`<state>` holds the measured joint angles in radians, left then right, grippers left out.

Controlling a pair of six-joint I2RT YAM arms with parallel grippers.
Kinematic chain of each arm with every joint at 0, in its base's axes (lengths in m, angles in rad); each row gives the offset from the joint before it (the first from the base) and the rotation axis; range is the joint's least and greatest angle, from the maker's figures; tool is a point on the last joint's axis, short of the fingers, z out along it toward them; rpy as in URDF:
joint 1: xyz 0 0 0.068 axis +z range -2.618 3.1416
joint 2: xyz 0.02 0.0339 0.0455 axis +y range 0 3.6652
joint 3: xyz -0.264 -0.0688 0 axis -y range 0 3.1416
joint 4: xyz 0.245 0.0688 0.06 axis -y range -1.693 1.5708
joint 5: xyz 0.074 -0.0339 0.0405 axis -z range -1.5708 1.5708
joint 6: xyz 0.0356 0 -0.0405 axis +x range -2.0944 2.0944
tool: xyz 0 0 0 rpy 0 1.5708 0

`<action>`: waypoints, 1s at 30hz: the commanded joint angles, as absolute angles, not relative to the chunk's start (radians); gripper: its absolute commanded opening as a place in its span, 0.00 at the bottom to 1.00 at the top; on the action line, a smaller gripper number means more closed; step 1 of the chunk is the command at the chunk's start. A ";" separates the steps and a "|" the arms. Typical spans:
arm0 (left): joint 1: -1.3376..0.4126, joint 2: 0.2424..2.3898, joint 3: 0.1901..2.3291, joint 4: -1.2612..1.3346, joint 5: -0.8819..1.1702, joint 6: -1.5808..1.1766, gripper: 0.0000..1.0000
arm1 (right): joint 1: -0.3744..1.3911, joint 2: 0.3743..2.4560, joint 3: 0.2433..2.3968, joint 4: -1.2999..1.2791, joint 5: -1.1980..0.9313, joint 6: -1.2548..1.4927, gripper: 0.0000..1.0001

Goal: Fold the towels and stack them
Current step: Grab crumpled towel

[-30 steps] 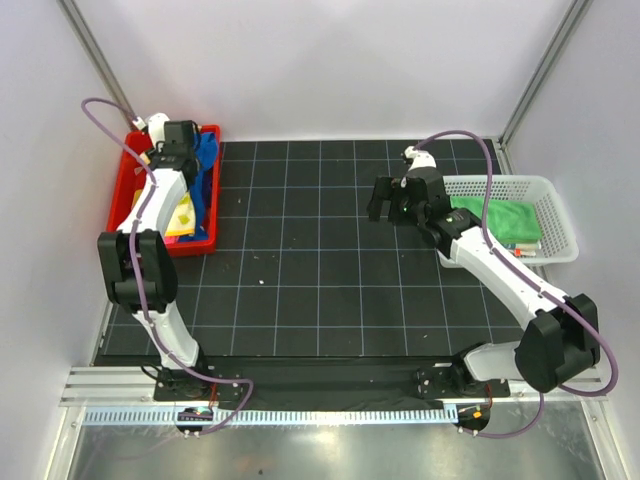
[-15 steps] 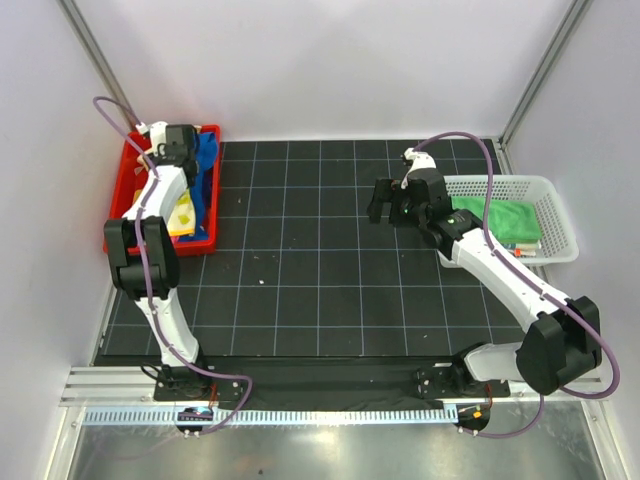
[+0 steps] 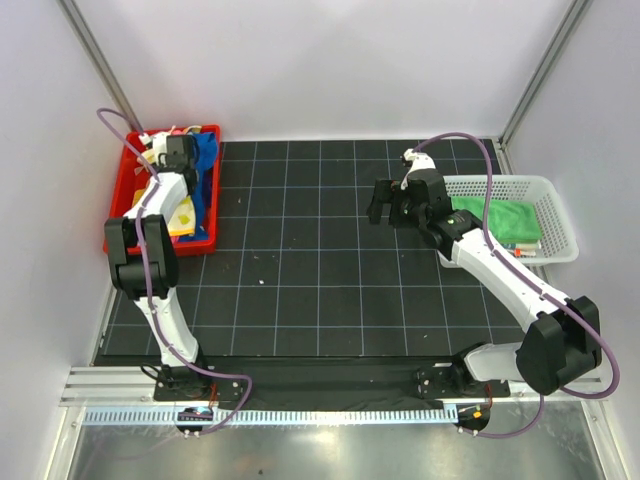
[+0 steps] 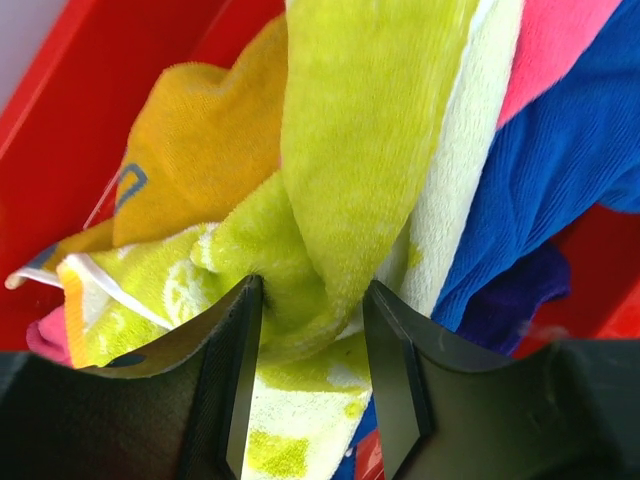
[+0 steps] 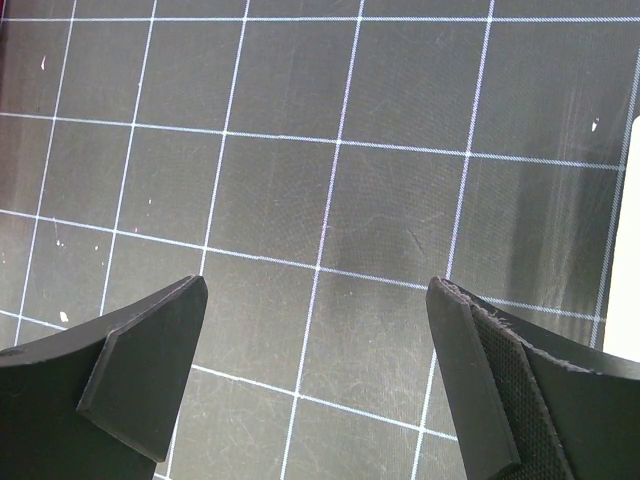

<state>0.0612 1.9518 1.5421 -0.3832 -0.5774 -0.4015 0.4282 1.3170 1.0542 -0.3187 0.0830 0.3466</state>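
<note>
1. Black gridded matting (image 3: pixel 320 270) covered your table, with pale walls behind it.
2. At the upper left of the overhead view, your red bin (image 3: pixel 185 247) held a heap of towels (image 3: pixel 185 215).
3. Your left gripper (image 4: pixel 312 290) was down in that bin. Its two fingers were closing on either side of a bunched fold of the lime-green towel (image 4: pixel 350 150), not yet gripping the cloth.
4. Around that fold, the wrist view showed an orange-yellow towel (image 4: pixel 190 160) at the left, with a blue towel (image 4: pixel 560 190) and a pink towel (image 4: pixel 550 40) at the right.
5. Your right gripper (image 5: pixel 315 290) hung over bare matting near the middle of the overhead view, jaws spread wide and holding nothing.
6. At the right edge of the overhead view, the white mesh basket (image 3: pixel 562 215) held a folded green towel (image 3: pixel 500 220).
</note>
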 commanded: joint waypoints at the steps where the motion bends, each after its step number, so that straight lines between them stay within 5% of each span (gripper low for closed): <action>1: 0.066 1.914 1.519 -0.299 -0.555 -0.388 0.48 | 0.428 1.290 1.057 -0.290 0.072 0.341 0.99; 5: 0.066 1.904 1.514 -0.304 -0.566 -0.388 0.36 | 0.428 1.292 1.055 -0.290 0.069 0.341 0.98; 10: 0.066 1.832 1.508 -0.295 -0.551 -0.403 0.05 | 0.428 1.292 1.057 -0.290 0.061 0.342 0.97; 24: 0.009 1.667 1.485 -0.287 -0.287 -0.452 0.00 | 0.426 1.295 1.055 -0.278 0.055 0.336 0.97; 30: -0.187 1.580 1.389 -0.296 -0.285 -0.509 0.00 | 0.428 1.279 1.051 -0.281 0.086 0.330 0.97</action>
<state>-0.1074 1.6577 1.4368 -0.3206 -0.3271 -0.4648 0.4282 1.3170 1.0496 -0.3153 0.0616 0.3428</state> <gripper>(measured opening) 0.032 0.966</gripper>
